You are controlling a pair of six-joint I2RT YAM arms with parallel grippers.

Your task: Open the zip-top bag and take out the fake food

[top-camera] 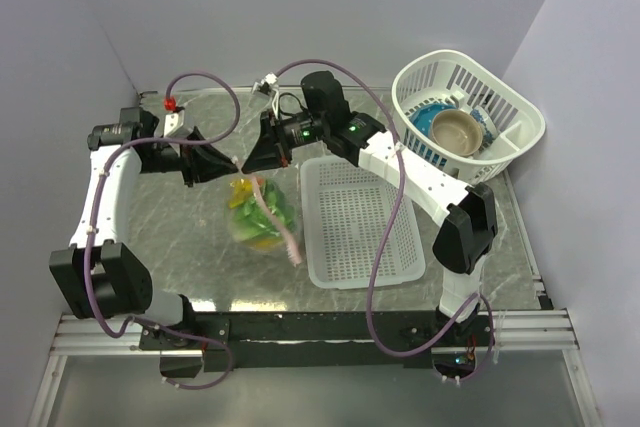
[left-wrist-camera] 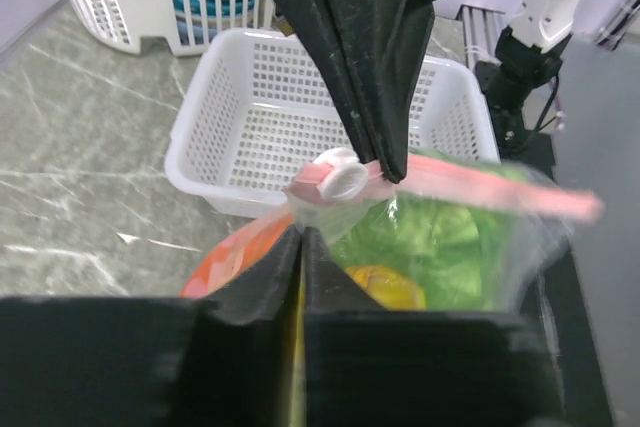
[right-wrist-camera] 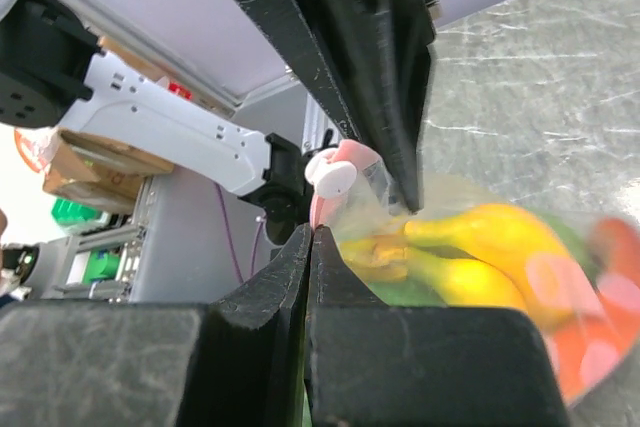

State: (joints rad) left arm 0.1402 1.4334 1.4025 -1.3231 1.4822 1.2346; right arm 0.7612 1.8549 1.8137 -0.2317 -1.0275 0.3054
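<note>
The zip-top bag (top-camera: 262,215) hangs above the table, clear and floppy, with its pink zip strip (top-camera: 287,235) trailing down to the right. Inside it are the green lettuce (left-wrist-camera: 440,237), the yellow banana (right-wrist-camera: 480,237) and an orange slice (left-wrist-camera: 235,257). My left gripper (top-camera: 231,165) is shut on the bag's top edge from the left; its tips (left-wrist-camera: 302,231) pinch the plastic. My right gripper (top-camera: 251,161) is shut on the same top edge from the right (right-wrist-camera: 313,229), beside the white slider (right-wrist-camera: 330,175). The two grippers nearly touch.
A white perforated tray (top-camera: 363,280) lies just right of the bag. A white basket (top-camera: 528,112) at the back right holds a blue bowl (top-camera: 428,117) and a tan bowl (top-camera: 458,130). A small red thing (top-camera: 171,104) is the cable plug on my left wrist camera. Walls stand close around.
</note>
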